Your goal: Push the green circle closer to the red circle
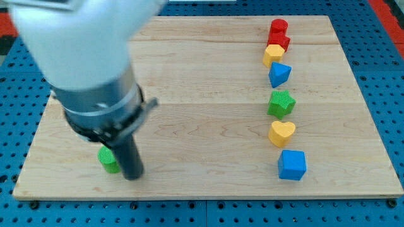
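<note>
The green circle [108, 160] lies near the board's bottom left corner, partly hidden by my rod. My tip [132, 176] rests on the board just right of the green circle and touches or nearly touches it. The red circle [278, 27] sits at the view's top right, at the head of a column of blocks, far from the green circle. A second red block [281, 41] lies directly below it; I cannot make out its shape.
Below the red blocks, the right-hand column holds a yellow block [273, 55], a blue block [279, 74], a green star [281, 104], a yellow heart [281, 133] and a blue square [291, 165]. The wooden board [202, 94] lies on a blue perforated surface. My arm's body covers the top left.
</note>
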`<state>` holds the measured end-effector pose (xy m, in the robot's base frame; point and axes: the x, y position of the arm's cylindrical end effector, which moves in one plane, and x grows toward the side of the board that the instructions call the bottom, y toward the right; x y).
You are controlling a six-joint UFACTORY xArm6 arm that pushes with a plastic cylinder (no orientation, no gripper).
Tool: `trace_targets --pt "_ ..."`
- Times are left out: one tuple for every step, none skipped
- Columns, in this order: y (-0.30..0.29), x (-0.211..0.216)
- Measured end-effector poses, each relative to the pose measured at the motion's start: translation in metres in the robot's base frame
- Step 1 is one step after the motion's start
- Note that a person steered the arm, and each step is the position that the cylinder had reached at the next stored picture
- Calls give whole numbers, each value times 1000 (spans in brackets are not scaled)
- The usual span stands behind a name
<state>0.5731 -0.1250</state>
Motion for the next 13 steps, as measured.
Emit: trace_targets --pt "-24 -24" --pt "-57 7" --pt "-110 5" --pt "-82 -56" --pt "-53 -119" --pt "0 -128" --pt "33 -122" --pt "75 -173" --pt "129 -246" --pt "158 -294" --pt "142 -339" --pt "183 -348" --pt "121 -346"
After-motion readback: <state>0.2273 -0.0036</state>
